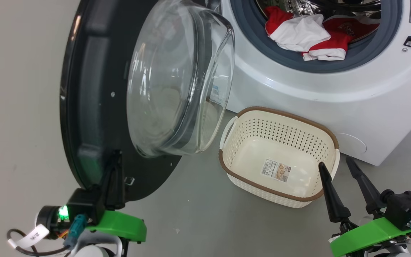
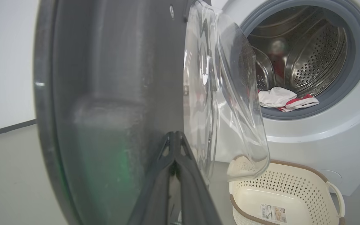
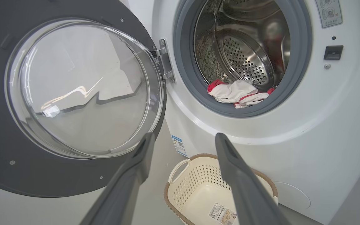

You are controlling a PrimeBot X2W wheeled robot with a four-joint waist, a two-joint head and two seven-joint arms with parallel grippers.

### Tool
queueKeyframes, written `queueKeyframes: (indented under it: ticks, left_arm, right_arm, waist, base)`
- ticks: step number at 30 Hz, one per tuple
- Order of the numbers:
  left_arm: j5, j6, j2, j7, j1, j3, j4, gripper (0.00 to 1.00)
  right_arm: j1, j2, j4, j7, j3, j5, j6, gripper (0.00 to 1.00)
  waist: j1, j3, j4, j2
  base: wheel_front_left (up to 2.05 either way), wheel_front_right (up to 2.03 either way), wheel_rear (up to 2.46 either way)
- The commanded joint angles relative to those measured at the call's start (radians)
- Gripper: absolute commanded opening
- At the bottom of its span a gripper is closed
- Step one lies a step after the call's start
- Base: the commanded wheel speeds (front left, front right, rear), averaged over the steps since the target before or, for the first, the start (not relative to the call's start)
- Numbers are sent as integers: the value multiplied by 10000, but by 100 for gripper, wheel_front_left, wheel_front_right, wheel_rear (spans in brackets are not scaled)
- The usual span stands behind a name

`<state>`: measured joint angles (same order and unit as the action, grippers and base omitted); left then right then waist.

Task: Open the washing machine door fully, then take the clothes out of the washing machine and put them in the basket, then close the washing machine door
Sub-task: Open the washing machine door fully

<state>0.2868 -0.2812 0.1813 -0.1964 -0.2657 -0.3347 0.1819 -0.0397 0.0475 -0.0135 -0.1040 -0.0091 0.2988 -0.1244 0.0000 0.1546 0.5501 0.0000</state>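
Pushing the washing machine door fully open, left of the washing machine, appears the step in hand, the left gripper, jaws clenched empty, against its inner face; next, the right gripper, jaws released, must reach the clothes inside the machine, above the basket.

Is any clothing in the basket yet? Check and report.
No: the basket holds nothing but its base sticker, while the clothes lie at the washing machine opening.
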Motion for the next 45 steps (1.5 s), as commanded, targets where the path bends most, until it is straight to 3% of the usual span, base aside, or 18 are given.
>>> queueKeyframes:
  ticks: [1, 27, 45]
  left_arm:
    - [130, -162, 424, -114, -308, 576, 10, 0]
    - [370, 53, 547, -647, -1628, 1550, 1894, 0]
    - [350, 373, 312, -652, -2509, 2448, 2922, 0]
  right_arm:
    - [185, 28, -312, 35, 334, -105, -63, 100]
    - [145, 28, -680, 567, 289, -545, -63, 100]
    - [95, 28, -1021, 942, 320, -812, -63, 100]
  waist:
    - [0, 17, -7, 0]
    - [0, 354, -131, 0]
    - [0, 524, -163, 0]
  base:
    - [0, 0, 0]
    - [0, 0, 0]
    - [0, 0, 0]
